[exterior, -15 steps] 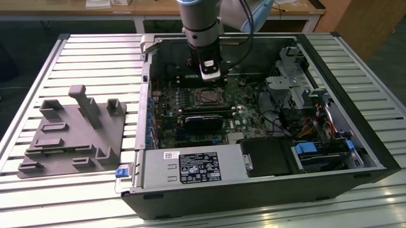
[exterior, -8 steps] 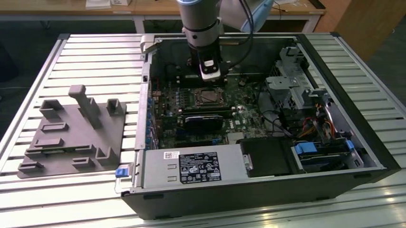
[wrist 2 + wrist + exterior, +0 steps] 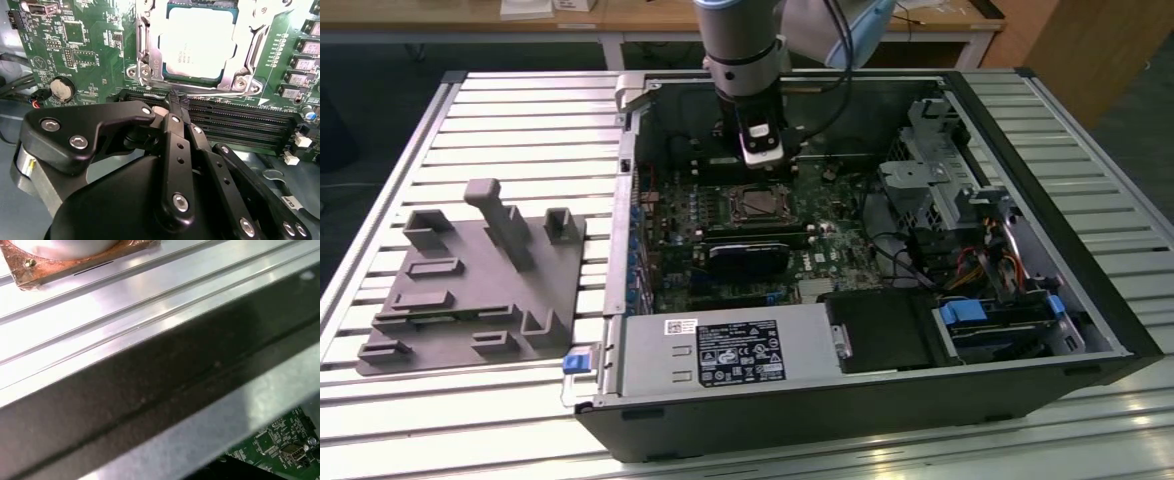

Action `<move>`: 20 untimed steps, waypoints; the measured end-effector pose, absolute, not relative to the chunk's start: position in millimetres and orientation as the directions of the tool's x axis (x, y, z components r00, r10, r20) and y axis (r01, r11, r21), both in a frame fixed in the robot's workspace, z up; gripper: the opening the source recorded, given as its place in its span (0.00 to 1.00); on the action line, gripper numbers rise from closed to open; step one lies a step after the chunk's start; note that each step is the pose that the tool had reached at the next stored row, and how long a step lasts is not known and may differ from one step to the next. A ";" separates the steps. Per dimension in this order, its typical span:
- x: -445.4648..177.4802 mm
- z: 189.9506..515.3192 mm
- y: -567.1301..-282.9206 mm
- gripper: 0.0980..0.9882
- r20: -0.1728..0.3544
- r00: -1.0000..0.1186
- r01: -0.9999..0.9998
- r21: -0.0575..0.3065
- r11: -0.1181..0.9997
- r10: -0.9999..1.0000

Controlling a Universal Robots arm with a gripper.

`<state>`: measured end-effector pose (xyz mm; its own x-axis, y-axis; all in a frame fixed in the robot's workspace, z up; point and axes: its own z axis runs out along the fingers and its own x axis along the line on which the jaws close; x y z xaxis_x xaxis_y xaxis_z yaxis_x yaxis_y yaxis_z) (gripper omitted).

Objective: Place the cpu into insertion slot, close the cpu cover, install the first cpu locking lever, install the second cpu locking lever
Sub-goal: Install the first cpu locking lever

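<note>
The cpu (image 3: 197,44), a square chip with a silvery top, lies in the insertion slot (image 3: 754,203) on the green motherboard. The cpu cover (image 3: 243,59), a thin metal frame, lies flat around the chip. Thin metal levers run along two sides of the socket (image 3: 141,47) (image 3: 261,36); I cannot tell whether they are latched. My gripper (image 3: 176,100) hangs just beside the socket, over the black memory slots (image 3: 235,125), its black fingers closed together on nothing. In the exterior view the gripper (image 3: 767,175) hangs inside the case, just behind the socket.
The open computer case (image 3: 1107,300) lies on a slatted metal table (image 3: 520,110). A white-labelled power supply (image 3: 720,355) fills the case's near side and a drive cage (image 3: 947,180) its right. A grey fixture (image 3: 474,290) lies at the exterior view's left. The case wall (image 3: 150,390) is close.
</note>
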<state>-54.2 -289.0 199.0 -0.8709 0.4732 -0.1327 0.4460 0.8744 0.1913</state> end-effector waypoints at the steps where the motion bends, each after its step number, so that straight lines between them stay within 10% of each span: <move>1: -54.2 198.9 -288.9 0.01 -0.134 -0.871 0.446 0.190 0.875 0.473; 20: -53.7 193.5 -288.9 0.01 -0.149 -0.871 0.446 0.160 0.881 0.468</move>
<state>-53.7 -288.9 193.5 -0.8708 0.4684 -0.1492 0.4461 0.8805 0.1602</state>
